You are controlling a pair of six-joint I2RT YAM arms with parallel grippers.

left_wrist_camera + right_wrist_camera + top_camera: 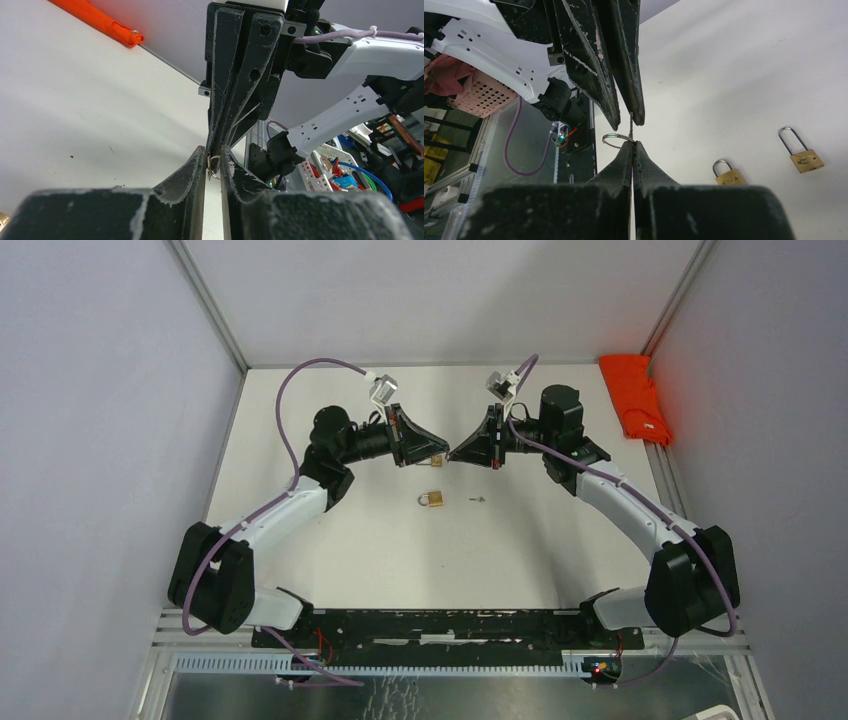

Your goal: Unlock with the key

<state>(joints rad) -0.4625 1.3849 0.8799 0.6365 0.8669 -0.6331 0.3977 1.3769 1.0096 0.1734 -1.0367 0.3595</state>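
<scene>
- Brass padlocks: you have two on the table [380, 550], a short-shackle padlock [729, 175] and a long-shackle padlock [801, 152]. Both shackles look seated, so treat neither as unlocked.
- Key [631, 127]: it is off the table, in the air between the two gripper tips. The tips meet nose to nose over the middle of the table. The ring [614, 134] sticks out just beside the right tips.
- Right gripper [632, 145]: clenched on the key, with no gap showing between its fingers.
- Left gripper [213, 150]: the jaws stand partly apart with the key's free end between them. You cannot tell whether the pads actually pinch it (in the left wrist view the gap looks wider than the blade).
- Progress: judge this as an early stage. The key is lifted and under control, and the pose suggests a hand-over or a re-grip between the arms.
- Not done: no padlock is held or steadied, and the key is in no keyhole.
- Remaining, in order: settle the key firmly in one gripper with the blade pointing outward, then steady one padlock. Insert the blade, turn it, and confirm that the shackle springs free.
- Other items: a small dark item [477, 499] lies on the table near one padlock, too small to identify. An orange cloth [633, 395] lies at the far right edge, well apart from the work.
</scene>
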